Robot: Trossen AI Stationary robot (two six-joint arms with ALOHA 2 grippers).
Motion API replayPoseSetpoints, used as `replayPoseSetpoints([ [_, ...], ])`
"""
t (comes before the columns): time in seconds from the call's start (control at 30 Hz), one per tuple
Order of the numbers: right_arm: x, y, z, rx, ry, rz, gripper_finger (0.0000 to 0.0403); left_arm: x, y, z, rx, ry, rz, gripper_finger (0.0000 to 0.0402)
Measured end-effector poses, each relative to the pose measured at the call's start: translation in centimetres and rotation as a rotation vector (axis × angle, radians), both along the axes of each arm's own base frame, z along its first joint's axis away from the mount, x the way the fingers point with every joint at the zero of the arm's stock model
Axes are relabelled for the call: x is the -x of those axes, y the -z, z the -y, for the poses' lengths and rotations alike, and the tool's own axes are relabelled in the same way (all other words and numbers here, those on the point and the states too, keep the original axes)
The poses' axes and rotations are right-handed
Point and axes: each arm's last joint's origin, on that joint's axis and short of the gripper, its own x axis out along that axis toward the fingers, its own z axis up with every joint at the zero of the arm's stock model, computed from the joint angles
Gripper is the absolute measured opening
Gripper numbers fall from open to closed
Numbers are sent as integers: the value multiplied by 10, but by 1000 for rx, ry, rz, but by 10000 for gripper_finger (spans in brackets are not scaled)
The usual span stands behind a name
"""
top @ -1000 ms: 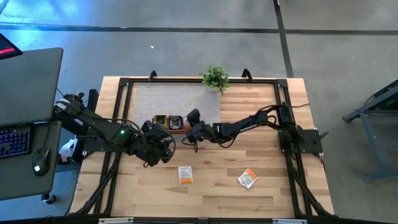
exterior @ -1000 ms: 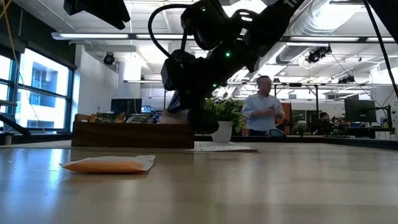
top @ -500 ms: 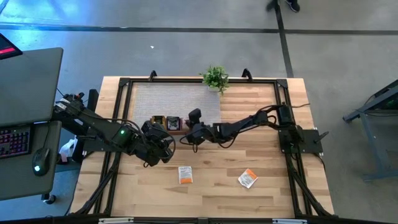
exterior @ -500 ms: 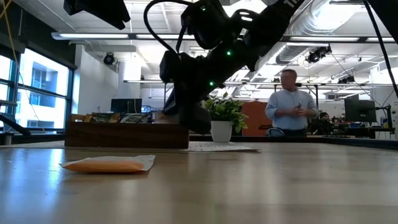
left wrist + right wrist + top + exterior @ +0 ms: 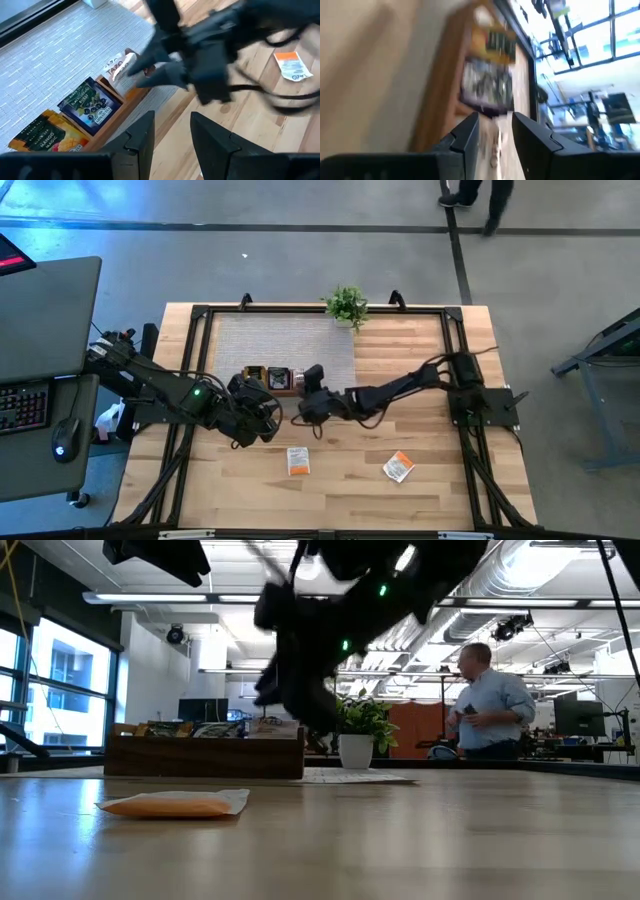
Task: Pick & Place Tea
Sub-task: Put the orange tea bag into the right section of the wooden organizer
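Wooden bench (image 5: 420,490), high view: left tool (image 5: 268,416) is held high near the bench's middle left, just in front of the brown tray (image 5: 270,376). Right tool (image 5: 303,408) reaches in from the right, beside the tray's right end. Fingers of either too small to read here. Two orange-and-white tea sachets lie loose on the bench, well apart from the tray: near sachet (image 5: 298,461) in front of the tools, far sachet (image 5: 398,467) off to the right. Potted plant (image 5: 346,305) at the back edge on the grey mat (image 5: 270,340).

Low view: one orange sachet lies flat in the foreground, tray behind it, right arm blurred above it. A person (image 5: 490,705) stands in the room beyond.

Left wrist view: left tool's fingers (image 5: 141,139) parted, nothing between them. Tray holds upright sachets: mango sachet (image 5: 42,134), dark berry sachet (image 5: 90,104), white sachet (image 5: 120,70) at the end. Right tool's tip is at the white sachet; grip cannot be told through the blur.

Right wrist view: right tool's fingers (image 5: 465,136) show a gap, heavily blurred; whether anything is held cannot be told. Tray with sachets just ahead.
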Motion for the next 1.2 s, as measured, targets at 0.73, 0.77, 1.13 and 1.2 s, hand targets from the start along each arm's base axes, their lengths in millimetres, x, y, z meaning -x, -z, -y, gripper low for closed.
replayPoseSetpoints([
  [0.73,37,-32,-124,-964,-291,56,114,-25,31,26,108,121,-115,124],
  [0.77,45,-40,-130,-968,-291,38,114,-27,33,30,118,138,-111,124],
  [1.13,114,-49,-172,-892,-162,-175,114,-20,70,80,140,175,22,124],
  [1.2,117,-39,-170,-889,-136,-141,114,-18,88,85,169,196,56,124],
])
